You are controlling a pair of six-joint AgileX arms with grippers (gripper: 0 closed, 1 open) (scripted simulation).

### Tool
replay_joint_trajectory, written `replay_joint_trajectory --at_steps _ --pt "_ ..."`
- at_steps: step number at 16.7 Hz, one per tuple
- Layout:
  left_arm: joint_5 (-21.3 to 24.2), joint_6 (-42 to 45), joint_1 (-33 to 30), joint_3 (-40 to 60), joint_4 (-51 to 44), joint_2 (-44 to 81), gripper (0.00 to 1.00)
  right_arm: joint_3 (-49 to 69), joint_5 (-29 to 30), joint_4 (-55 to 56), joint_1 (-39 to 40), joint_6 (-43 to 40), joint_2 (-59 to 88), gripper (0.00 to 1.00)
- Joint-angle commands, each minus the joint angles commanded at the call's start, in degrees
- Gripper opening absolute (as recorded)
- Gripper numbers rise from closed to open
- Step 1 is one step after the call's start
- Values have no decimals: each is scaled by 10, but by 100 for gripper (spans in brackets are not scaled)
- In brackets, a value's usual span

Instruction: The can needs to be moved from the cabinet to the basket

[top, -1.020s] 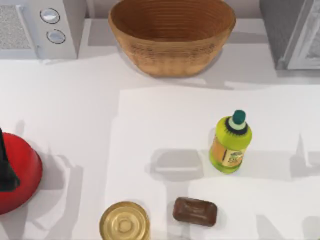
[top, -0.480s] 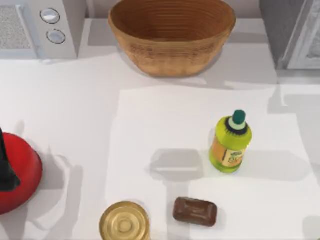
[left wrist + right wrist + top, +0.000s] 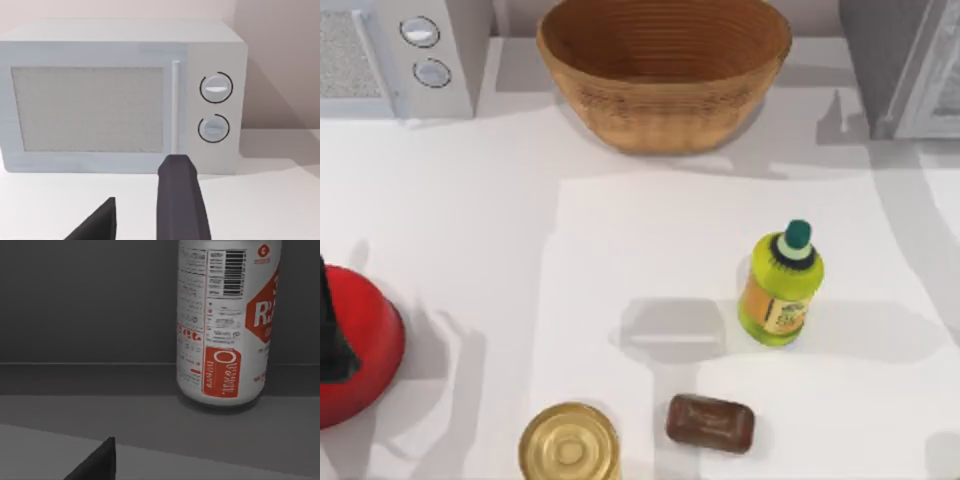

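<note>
The can (image 3: 225, 325), white with red marks and a barcode, stands upright on the dark grey floor inside the cabinet (image 3: 75, 315). My right gripper (image 3: 160, 455) is open a short way in front of it and holds nothing; one dark fingertip (image 3: 102, 462) shows. From above, the cabinet (image 3: 880, 60) stands at the back right of the table. The tan wicker basket (image 3: 665, 105) sits at the back centre. My left gripper (image 3: 145, 180) is open and faces the white microwave (image 3: 120, 100) at the back left.
A green bottle (image 3: 782, 285) stands right of centre. Near the front edge lie a brown soap bar (image 3: 710, 423) and a wide gold-lidded can (image 3: 569, 443). A red round object (image 3: 355, 350) is at the left edge, and the microwave (image 3: 405, 50) is at the back left.
The shadows on the right side of the table have shifted back toward the cabinet. None of the objects on the table has moved.
</note>
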Motion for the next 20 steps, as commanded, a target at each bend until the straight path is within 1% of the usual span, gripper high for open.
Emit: replay_joint_trajectory --at_steps 3,9,12,16,20 --pt "0 0 0 0 0 0 100 52 6 -13 6 1 42 100" --pt "0 0 0 0 0 0 100 57 5 -13 3 1 46 100" --pt "0 0 0 0 0 0 100 90 -7 -4 -13 0 84 100" --pt "0 0 0 0 0 0 100 147 -24 12 -35 1 171 100" --pt "0 0 0 0 0 0 100 175 -40 25 -48 1 196 100"
